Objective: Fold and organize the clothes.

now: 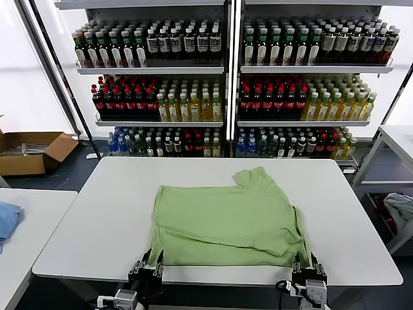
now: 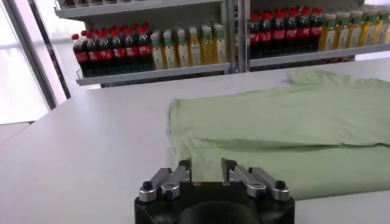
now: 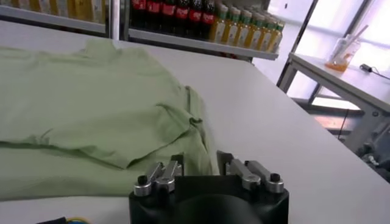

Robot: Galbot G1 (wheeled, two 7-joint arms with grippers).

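One light green polo shirt (image 1: 229, 223) lies folded on the white table (image 1: 97, 219), with the left gripper (image 1: 147, 266) and right gripper (image 1: 308, 266), jaws apart, at its near corners.

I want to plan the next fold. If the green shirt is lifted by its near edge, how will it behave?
The green shirt probably goes limp: it lies flat with soft creases. It looks thin, so likely light. On the smooth white table it may slide when pushed.

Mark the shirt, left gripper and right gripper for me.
shirt (image 1: 226, 219), head view, middle of the folded body.
left gripper (image 2: 207, 173), left wrist view, gap between its fingertips.
right gripper (image 3: 200, 165), right wrist view, gap between its fingertips.
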